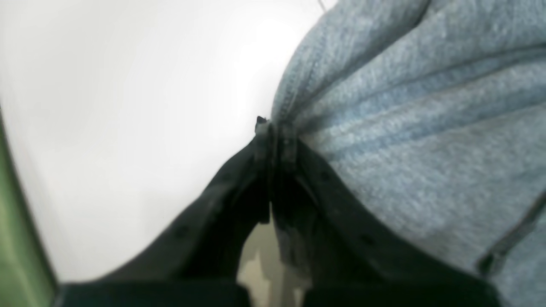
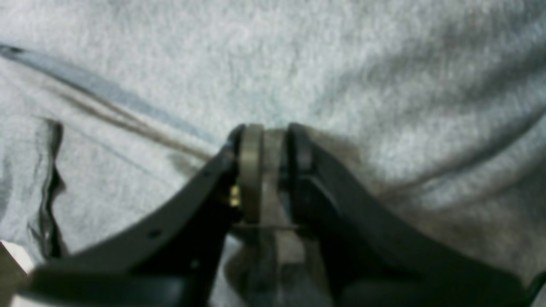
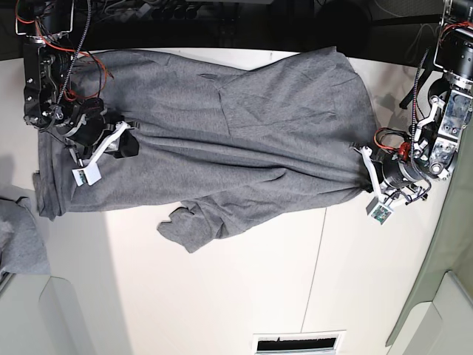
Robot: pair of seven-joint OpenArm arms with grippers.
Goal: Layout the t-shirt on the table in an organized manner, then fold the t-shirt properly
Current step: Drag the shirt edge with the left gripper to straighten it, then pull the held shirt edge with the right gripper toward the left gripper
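I have the left gripper (image 1: 275,128) clenched on a bunched edge of the heather-grey t-shirt (image 3: 222,140), which sprawls wrinkled across the rear half of the white table (image 3: 222,296). That pinch should let me draw it flat. My right gripper (image 2: 266,136) presses into the cloth near the opposite edge, but I cannot tell whether it grips.
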